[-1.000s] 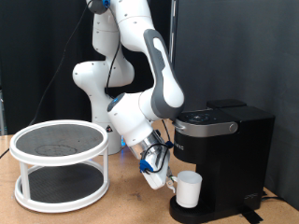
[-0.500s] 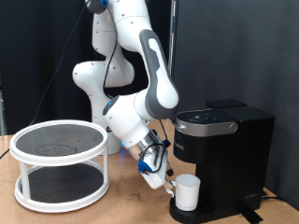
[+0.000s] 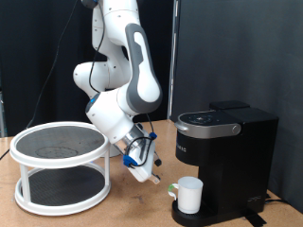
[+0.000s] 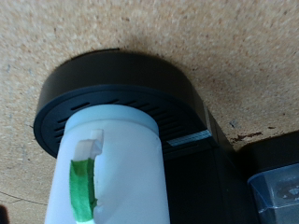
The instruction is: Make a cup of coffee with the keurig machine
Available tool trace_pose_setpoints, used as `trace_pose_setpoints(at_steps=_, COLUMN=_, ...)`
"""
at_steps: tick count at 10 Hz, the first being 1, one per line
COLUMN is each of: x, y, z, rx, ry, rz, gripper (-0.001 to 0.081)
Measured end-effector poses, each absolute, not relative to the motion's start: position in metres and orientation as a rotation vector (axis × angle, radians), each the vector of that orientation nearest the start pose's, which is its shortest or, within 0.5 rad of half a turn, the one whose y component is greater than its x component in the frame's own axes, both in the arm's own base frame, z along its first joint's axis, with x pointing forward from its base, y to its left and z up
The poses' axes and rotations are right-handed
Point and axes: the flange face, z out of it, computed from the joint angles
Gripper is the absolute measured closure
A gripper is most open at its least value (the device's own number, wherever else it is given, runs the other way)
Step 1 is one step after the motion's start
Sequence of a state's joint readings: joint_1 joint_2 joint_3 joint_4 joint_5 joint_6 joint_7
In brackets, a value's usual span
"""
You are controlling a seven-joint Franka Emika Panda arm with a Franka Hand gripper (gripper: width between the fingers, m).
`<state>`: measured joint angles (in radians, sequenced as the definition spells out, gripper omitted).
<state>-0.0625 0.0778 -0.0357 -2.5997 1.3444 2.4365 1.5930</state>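
The white cup (image 3: 190, 194) stands upright on the low drip base (image 3: 210, 217) of the black keurig machine (image 3: 227, 142), under its front, with the lid down. My gripper (image 3: 151, 176) hangs just above the table, a short way off the cup towards the exterior view's left. It is empty and touches nothing. In the wrist view the cup (image 4: 117, 168) fills the foreground, its handle wrapped in green tape (image 4: 84, 185). It sits on the round black drip base (image 4: 103, 84). No fingers show in that view.
A white two-tier round rack (image 3: 62, 165) with dark mesh shelves stands on the wooden table (image 3: 128, 210) at the exterior view's left. A black curtain hangs behind. A cable lies by the machine's lower right corner.
My gripper has let go of the cup's handle and drawn back to the exterior view's left and slightly up. The cup stays on the drip base.
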Motion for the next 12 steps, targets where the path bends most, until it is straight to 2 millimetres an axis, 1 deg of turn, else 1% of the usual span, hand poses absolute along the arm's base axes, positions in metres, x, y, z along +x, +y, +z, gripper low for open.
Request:
trace_pose_setpoints(at_steps=1, x=0.407, y=-0.042, z=0.215, rx=-0.357, ry=2.601, rz=0.849, gripper=-0.0002)
trace_pose_setpoints(at_steps=2, x=0.408, y=-0.041, z=0.215, rx=-0.359, ry=2.601, rz=0.850, gripper=-0.0002)
trace_pose_setpoints(at_steps=3, x=0.409, y=-0.038, z=0.217, rx=-0.369, ry=2.587, rz=0.878, gripper=-0.0002)
trace_pose_setpoints(at_steps=4, x=0.411, y=-0.034, z=0.225, rx=-0.381, ry=2.560, rz=0.911, gripper=-0.0002)
trace_pose_setpoints(at_steps=7, x=0.414, y=-0.026, z=0.264, rx=-0.395, ry=2.478, rz=0.958, gripper=-0.0002)
trace_pose_setpoints(at_steps=10, x=0.407, y=-0.021, z=0.300, rx=-0.414, ry=2.492, rz=0.975, gripper=-0.0002)
trace_pose_setpoints(at_steps=12, x=0.403, y=-0.019, z=0.325, rx=-0.425, ry=2.468, rz=0.963, gripper=-0.0002)
